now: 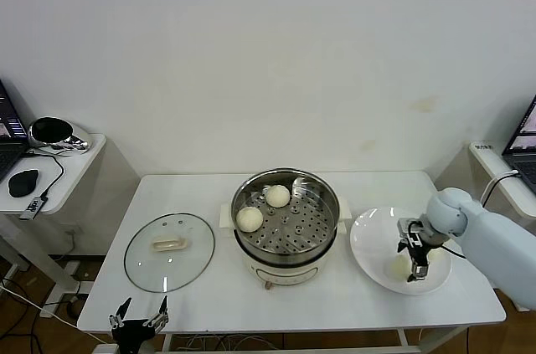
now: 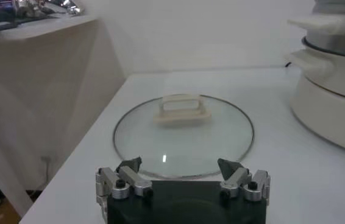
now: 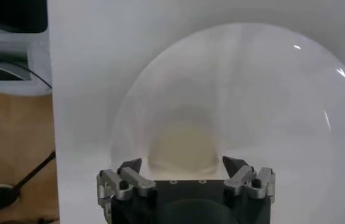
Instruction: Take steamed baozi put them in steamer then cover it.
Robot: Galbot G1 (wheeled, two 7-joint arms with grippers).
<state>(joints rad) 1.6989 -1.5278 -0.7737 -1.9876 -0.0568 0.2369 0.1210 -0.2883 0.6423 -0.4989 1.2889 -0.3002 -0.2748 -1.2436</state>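
Two steamed baozi point(image 1: 264, 207) are already sitting on the perforated tray of the steamer point(image 1: 322, 202). The right gripper point(image 1: 416, 260) is hanging wide open over another bun point(image 3: 181, 149) on the white plate point(image 1: 368, 245), nothing gripped yet. The left gripper point(image 1: 138, 319) is waiting open near the glass cover point(image 1: 169, 251), which is lying on the table point(image 1: 193, 195), still to be placed

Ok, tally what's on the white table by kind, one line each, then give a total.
Baozi: 4, two in the steamer, two on the plate by the open right gripper
Steamer: 1
Glass cover: 1
White plate: 1
Total: 7
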